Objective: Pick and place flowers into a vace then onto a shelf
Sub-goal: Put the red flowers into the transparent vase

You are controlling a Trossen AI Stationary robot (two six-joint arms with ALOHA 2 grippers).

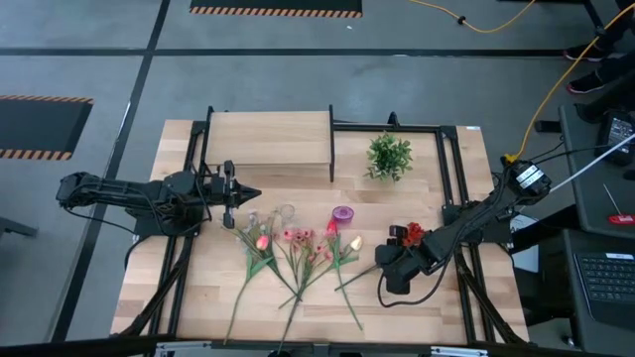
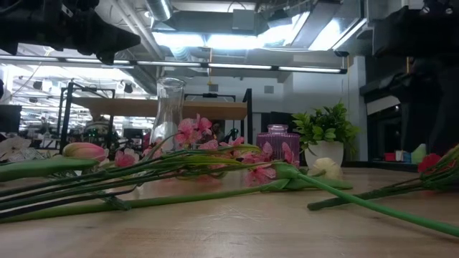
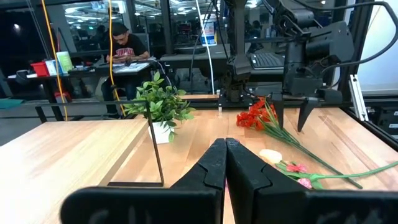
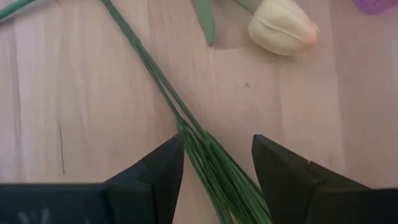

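A workshop table with flowers laid out, none in a vase yet.

The wooden table (image 1: 198, 288) carries one shelf (image 1: 268, 139) at the far side, one potted green plant (image 1: 389, 157) to its right, one clear glass vase (image 2: 169, 107) lying or standing mid-table, and one small purple jar (image 1: 342, 214). About four flowers (image 1: 298, 253) lie flat near the front, and a red-blossom stem (image 3: 255, 117) lies further right. The right gripper (image 4: 214, 158) sits low with fingers apart astride that stem's green stalks, not yet clamped. The left gripper (image 3: 225, 163) waits near the shelf, fingers together, empty. Everything remains: filling the vase, then shelving it.
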